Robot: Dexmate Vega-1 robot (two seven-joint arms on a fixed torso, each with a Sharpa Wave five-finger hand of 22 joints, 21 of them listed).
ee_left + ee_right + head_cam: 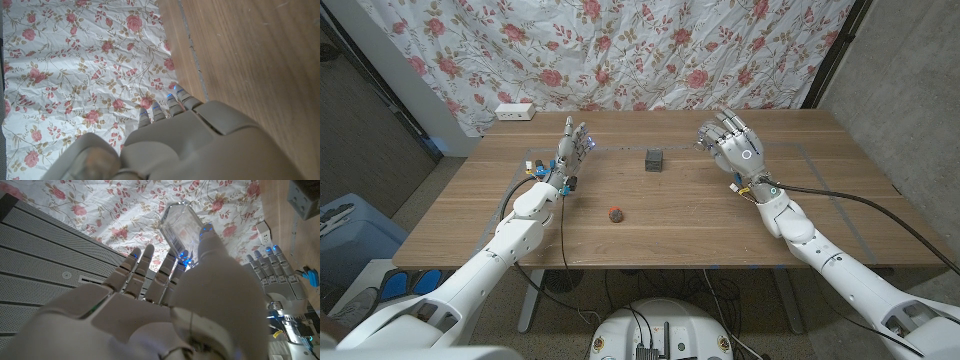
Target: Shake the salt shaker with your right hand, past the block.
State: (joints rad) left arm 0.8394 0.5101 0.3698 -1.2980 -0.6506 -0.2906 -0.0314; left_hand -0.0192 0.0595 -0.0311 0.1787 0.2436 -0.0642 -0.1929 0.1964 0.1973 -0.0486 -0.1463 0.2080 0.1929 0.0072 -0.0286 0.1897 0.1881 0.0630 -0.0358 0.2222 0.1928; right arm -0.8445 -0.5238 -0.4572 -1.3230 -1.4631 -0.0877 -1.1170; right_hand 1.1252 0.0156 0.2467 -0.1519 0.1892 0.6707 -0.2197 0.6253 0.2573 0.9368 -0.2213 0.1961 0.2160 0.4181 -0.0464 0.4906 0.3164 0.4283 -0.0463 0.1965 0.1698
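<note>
My right hand point(732, 148) is raised above the table, to the right of the dark grey block point(654, 159) and apart from it. It pinches a clear glass salt shaker point(181, 226) between its thumb and fingers, as the right wrist view shows past the hand point(165, 305). The block point(303, 198) also appears there on the wood. My left hand point(566, 160) stands upright on the left of the table, fingers straight and apart, holding nothing. The same hand point(190, 145) shows in the left wrist view with its fingers toward the curtain.
A small red object point(616, 214) lies on the wooden table point(690, 230) in front of the block. A white power strip point(515, 112) sits at the far left corner. A floral curtain point(620, 50) hangs behind the table.
</note>
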